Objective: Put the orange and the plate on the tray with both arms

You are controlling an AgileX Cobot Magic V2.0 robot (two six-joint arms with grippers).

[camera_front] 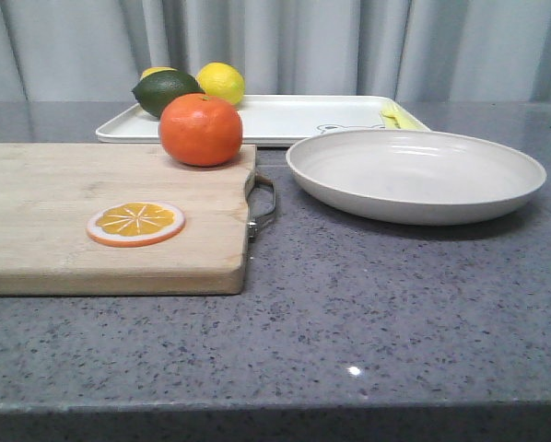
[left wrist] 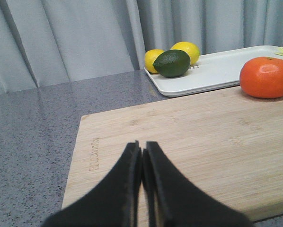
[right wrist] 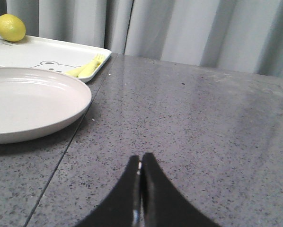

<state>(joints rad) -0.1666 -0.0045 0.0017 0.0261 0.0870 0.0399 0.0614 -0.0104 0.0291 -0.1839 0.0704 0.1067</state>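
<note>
Nothing is on its way yet, so you have two pick-ups ahead of you. The orange (camera_front: 201, 129) sits on the far right corner of the board (camera_front: 73, 221), just in front of the tray (camera_front: 285, 118). The plate (camera_front: 416, 173) lies on the table (camera_front: 377, 313) to the right of the board, also just in front of the tray.

Your left gripper (left wrist: 142, 153) has its two fingers pressed together and holds nothing. It sits low over the near part of the board. The orange is ahead of it and off to the right, near the board's far edge. So I think this is the arm for the orange. You must open the fingers before you reach.

Your right gripper (right wrist: 140, 163) is also pressed together and empty, low over the bare table. The plate is ahead of it and to the left, quite near. This arm looks best for the plate. Its near rim is the closest part to pinch.

The tray already has two lemons (camera_front: 220, 83), a lime (camera_front: 165, 92) and a small yellow fork (camera_front: 392, 115) on it, but its middle is bare.
</note>
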